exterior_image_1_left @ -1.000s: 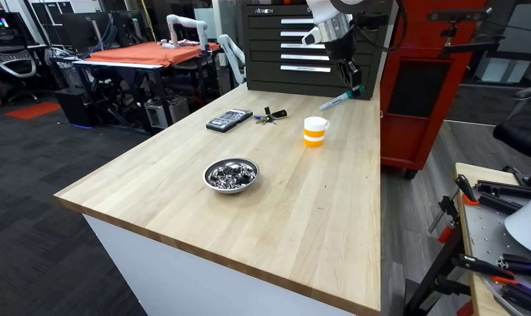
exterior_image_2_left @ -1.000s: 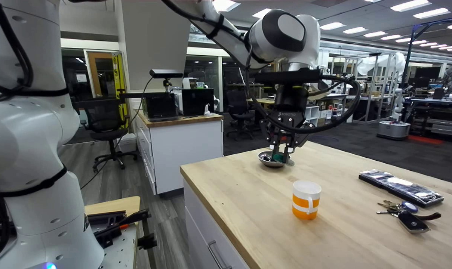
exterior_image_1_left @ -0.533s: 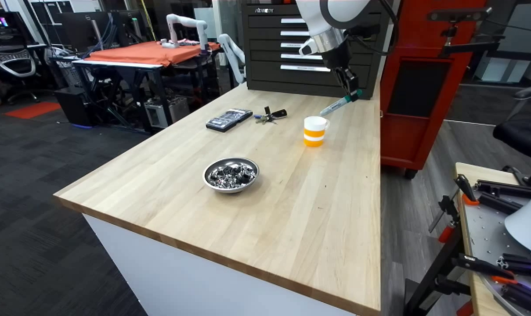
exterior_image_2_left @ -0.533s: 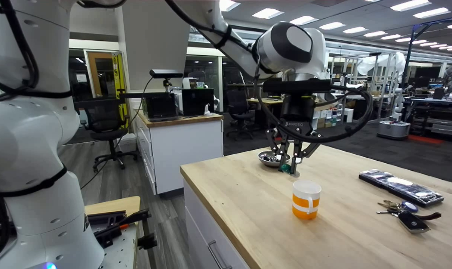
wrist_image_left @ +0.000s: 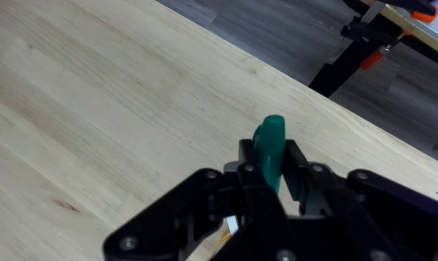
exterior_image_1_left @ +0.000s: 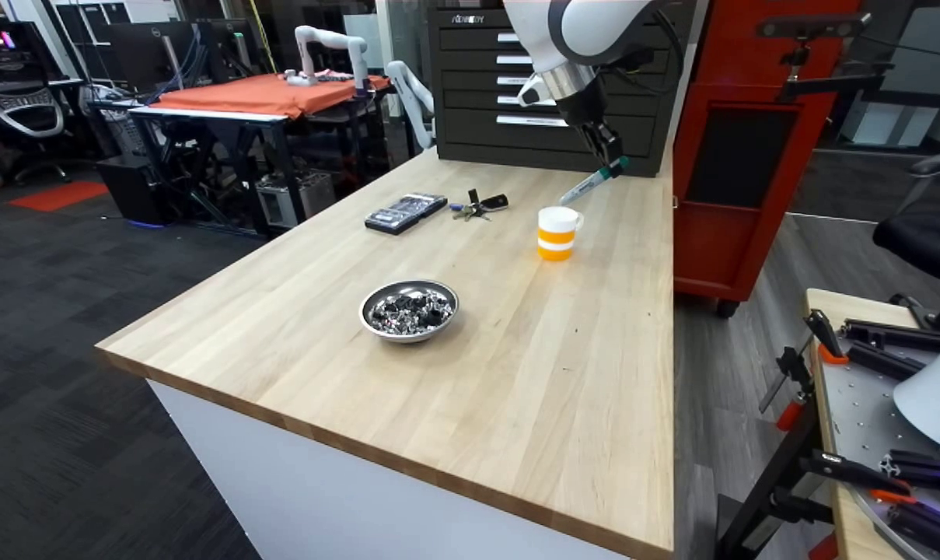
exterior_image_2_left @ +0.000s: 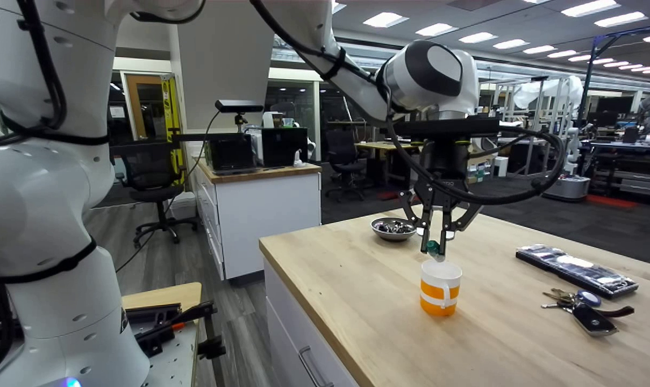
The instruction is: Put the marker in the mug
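Note:
The mug (exterior_image_1_left: 555, 235), yellow-orange with white bands and a white upper part, stands upright on the table in both exterior views (exterior_image_2_left: 440, 293). A sliver of it shows behind the fingers in the wrist view (wrist_image_left: 232, 225). My gripper (exterior_image_2_left: 434, 248) is shut on the green cap end of the marker (exterior_image_1_left: 586, 187). The green cap also shows between the fingertips in the wrist view (wrist_image_left: 272, 145). The marker is tilted, its grey body sloping down to the mug's rim. Its lower end appears just above the rim; I cannot tell whether it is over the opening.
A shallow metal bowl (exterior_image_1_left: 367, 320) holding shiny bits stands on the wooden table (exterior_image_1_left: 516, 404). A flat black device (exterior_image_1_left: 406, 213) and keys (exterior_image_1_left: 477, 205) lie beyond the mug. A dark drawer chest (exterior_image_1_left: 470, 136) stands at the table's end.
My gripper has moved with the marker toward the mug, and the marker's lower end is now at the rim. The mug, bowl, keys and black device have not moved.

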Motion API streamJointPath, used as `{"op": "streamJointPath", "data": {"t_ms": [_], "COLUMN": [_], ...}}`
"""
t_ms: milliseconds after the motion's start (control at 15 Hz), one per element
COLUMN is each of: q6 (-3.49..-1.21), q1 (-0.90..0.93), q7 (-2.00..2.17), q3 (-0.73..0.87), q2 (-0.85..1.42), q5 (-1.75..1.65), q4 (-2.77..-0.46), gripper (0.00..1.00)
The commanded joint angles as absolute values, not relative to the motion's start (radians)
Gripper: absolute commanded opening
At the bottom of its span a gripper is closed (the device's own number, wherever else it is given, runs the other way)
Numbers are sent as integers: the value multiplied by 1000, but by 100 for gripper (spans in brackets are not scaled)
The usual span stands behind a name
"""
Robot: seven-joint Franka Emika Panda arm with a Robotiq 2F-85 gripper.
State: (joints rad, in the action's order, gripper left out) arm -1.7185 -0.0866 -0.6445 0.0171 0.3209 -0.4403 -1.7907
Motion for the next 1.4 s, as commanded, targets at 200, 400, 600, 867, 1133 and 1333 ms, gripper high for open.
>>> {"op": "streamJointPath", "data": {"t_ms": [200, 400, 600, 867, 1133, 1333], "q6": [-1619, -1604, -1596, -1594, -1590, -1601], "q1": [-62, -53, -42, -24, -7, -3], "q7": [-709, -730, -752, -783, -801, -797], "q3": [14, 9, 5, 0, -2, -2], "q2": [417, 449, 480, 513, 531, 517], "q5": [-499, -510, -518, -534, -550, -544], "q4": [-1672, -1645, -1621, -1597, -1580, -1581], "gripper": [6, 6, 6, 6, 54, 74]}}
